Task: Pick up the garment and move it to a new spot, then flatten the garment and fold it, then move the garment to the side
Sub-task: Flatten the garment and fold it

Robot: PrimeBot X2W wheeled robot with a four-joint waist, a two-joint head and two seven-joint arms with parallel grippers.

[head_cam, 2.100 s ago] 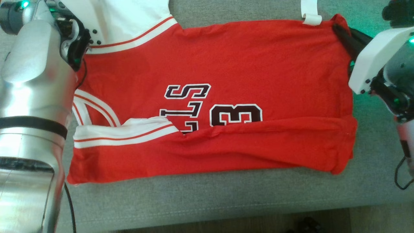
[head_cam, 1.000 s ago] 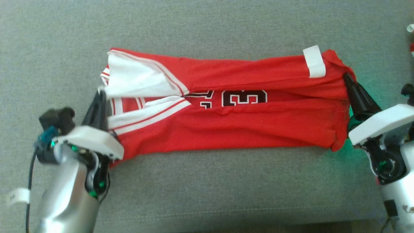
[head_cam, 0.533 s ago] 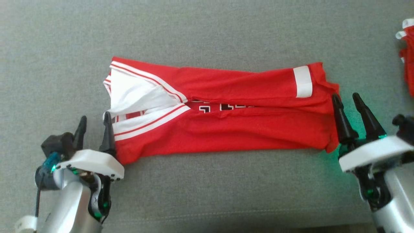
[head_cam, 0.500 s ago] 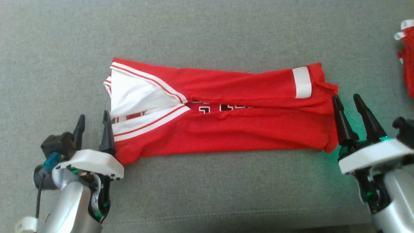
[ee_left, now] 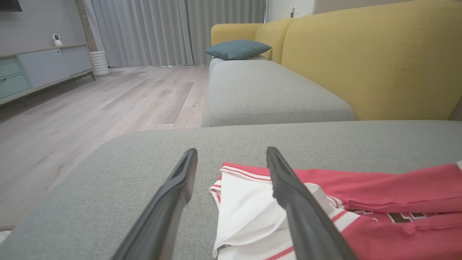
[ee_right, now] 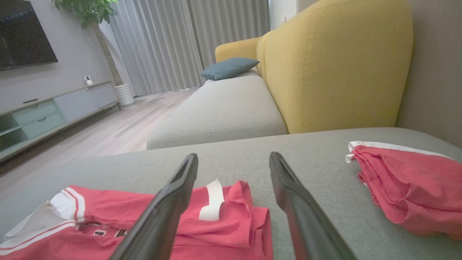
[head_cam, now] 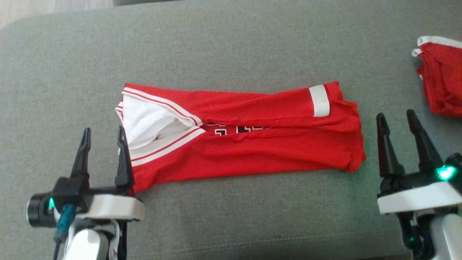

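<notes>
Seen from above: a grey couch seat (head_cam: 231,216). Beyond it, wooden floor (ee_left: 72,108), grey curtains (ee_left: 162,29), a yellow backrest (ee_left: 361,65) and a teal pillow (ee_left: 236,48). At centre, a red jersey (head_cam: 252,155) folded into a long band, white-trimmed end toward 9 o'clock. Black print (head_cam: 238,129) mostly tucked under the folds, unreadable. At 2 o'clock, another red cloth (head_cam: 442,79), cut off by the edge. Left gripper (head_cam: 104,129) at 8 o'clock, fingers spread wide, holding nothing; inner finger over the jersey's corner, contact unclear. Right gripper (head_cam: 395,113) at 4 o'clock, spread wide, empty, just beside the hem.

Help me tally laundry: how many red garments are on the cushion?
2: a folded jersey in the middle, and a bunched red garment at the far right, partly cut off.
</notes>
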